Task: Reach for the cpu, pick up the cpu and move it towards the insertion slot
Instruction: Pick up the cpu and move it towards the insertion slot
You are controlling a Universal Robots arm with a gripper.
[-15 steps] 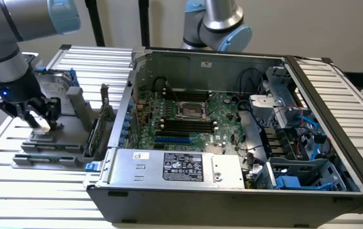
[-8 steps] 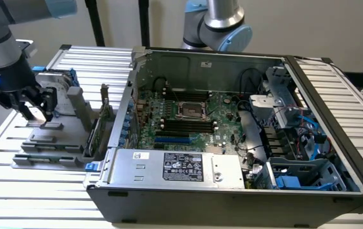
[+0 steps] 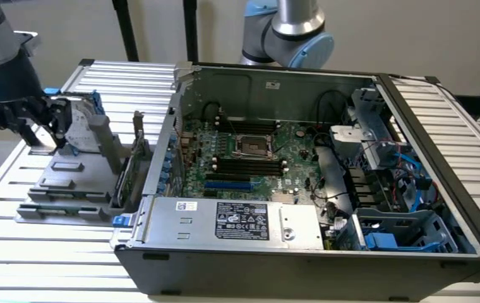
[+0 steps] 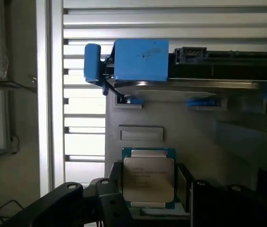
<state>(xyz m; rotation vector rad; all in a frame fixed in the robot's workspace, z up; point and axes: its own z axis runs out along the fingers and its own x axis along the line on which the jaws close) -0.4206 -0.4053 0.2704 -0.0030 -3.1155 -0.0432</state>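
The cpu (image 4: pixel 148 176), a small square chip with a silver face on a green board, is lifted above the grey holder (image 4: pixel 180 127). My gripper (image 4: pixel 148 191) holds it, and its black fingers (image 4: pixel 115 189) sit tight against two opposite sides of the chip. In the exterior view the gripper (image 3: pixel 38 137) stands low over the grey holder (image 3: pixel 67 189) at that view's left. The insertion slot (image 3: pixel 252 146), a square socket with a silvery frame, lies on the motherboard inside the open computer case, near the middle of that view.
A silver hard drive with a blue bracket (image 4: pixel 140 59) stands on edge on the holder just beyond the chip. The case wall (image 3: pixel 160 158) rises between holder and motherboard. Upright cards (image 3: pixel 131 164) stand beside it. Another arm (image 3: pixel 287 31) stands behind the case.
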